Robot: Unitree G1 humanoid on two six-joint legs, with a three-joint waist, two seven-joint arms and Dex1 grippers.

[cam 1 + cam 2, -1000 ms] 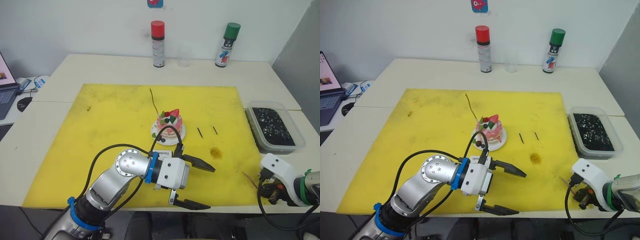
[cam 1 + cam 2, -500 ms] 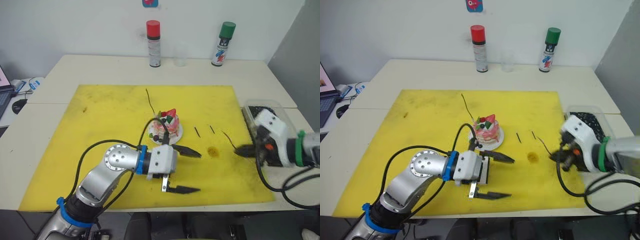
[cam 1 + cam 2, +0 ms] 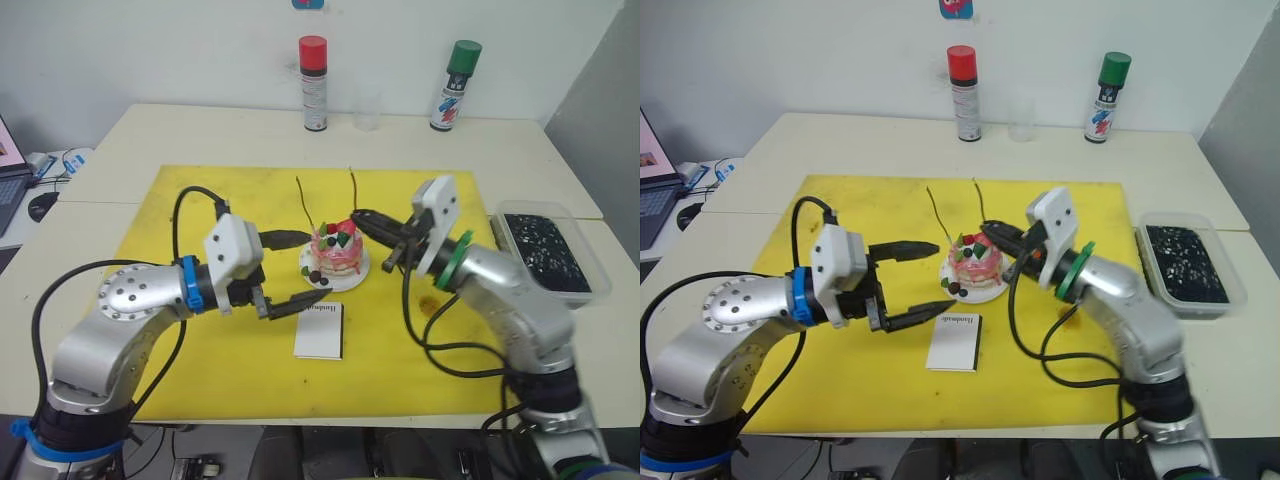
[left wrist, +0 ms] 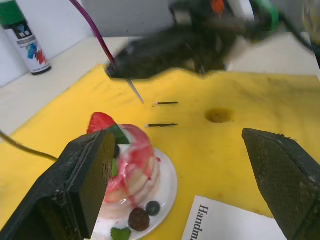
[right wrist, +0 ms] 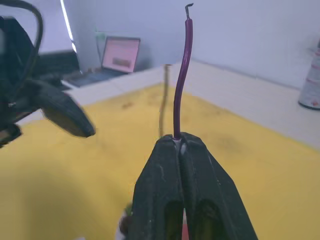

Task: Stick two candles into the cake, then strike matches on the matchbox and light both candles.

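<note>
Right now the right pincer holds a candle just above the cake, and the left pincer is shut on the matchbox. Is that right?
Not quite. The left pincer is open and holds nothing; the matchbox lies flat on the yellow mat beside it, as the left eye view shows. The right pincer does hold a candle just above the cake.

Lab-like workroom: plain tables (image 3: 250, 135), yellow mat (image 3: 200, 220), 2 spray cans (image 3: 314, 84), laptop (image 3: 652, 170).

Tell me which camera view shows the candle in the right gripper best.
The right wrist view: the candle rises close-up from the shut right gripper. The eye views show it as a thin line above the cake; the left wrist view catches part.
</note>
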